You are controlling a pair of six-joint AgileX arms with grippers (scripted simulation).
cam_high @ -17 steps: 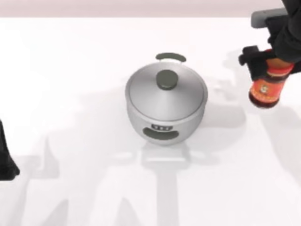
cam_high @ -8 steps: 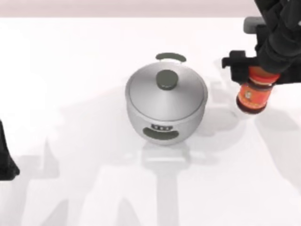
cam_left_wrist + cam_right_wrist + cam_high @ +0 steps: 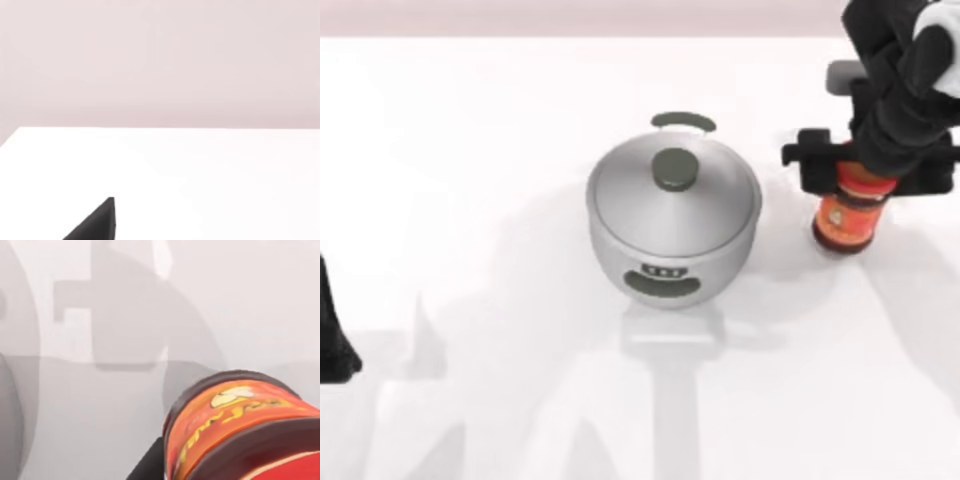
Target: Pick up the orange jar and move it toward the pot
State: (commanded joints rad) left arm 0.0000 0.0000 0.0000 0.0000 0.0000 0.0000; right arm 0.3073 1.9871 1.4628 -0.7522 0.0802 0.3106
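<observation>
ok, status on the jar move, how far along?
Pick looks done: the right gripper is shut on the orange jar. In hand: carrying it, now right of the pot with a clear gap between them. Left: set the jar down and release. Left arm is parked at the table's left edge.

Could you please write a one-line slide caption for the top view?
Right gripper holds the orange jar just right of the lidded pot; left arm parked at the table's left edge.

Metal, glossy label, matt white

The pot looks like brushed silver metal with a soft sheen; its knob is matt dark grey. The orange jar carries a glossy label; the surface is smooth, matt white.
</observation>
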